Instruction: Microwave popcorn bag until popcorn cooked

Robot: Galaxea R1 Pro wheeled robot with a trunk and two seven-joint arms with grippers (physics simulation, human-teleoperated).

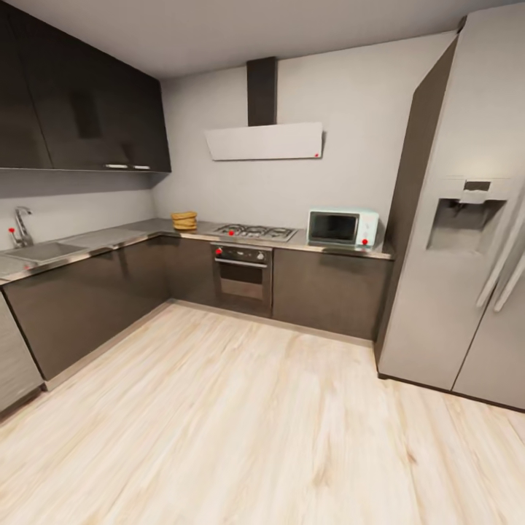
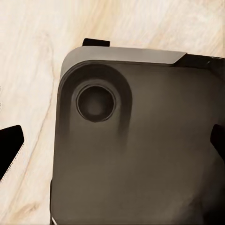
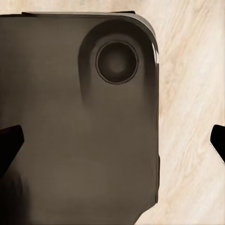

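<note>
Ahead, a glossy grey steel-like countertop (image 1: 332, 251) is seen running over dark matte cabinet fronts (image 1: 328, 292) and turning a corner toward a sink (image 1: 44, 251) with a curved tap (image 1: 20, 226). Relative to the gas hob (image 1: 255, 232) inset in that countertop, the microwave (image 1: 343, 227) stands just to the right: a small, boxy, pale mint-blue case with a dark glass door facing the room, its long axis lying along the counter edge and its control panel at the end away from the hob. To the left of the hob, near the corner, the popcorn bag (image 1: 184, 220) is set upright, a squat tan sack with a thick rolled rim; its contents cannot be made out. Below the hob a built-in dark oven (image 1: 242, 273) is fitted, and above it a flat white hood (image 1: 264, 141). A tall smooth grey fridge (image 1: 467, 219) stands beyond the microwave. The floor (image 1: 240, 423) is pale wood plank. In each wrist view, dark fingertips (image 2: 10, 143) (image 3: 9, 145) are held wide apart over a rounded grey-brown robot base (image 2: 140, 154) (image 3: 70, 131), with nothing between them.
</note>
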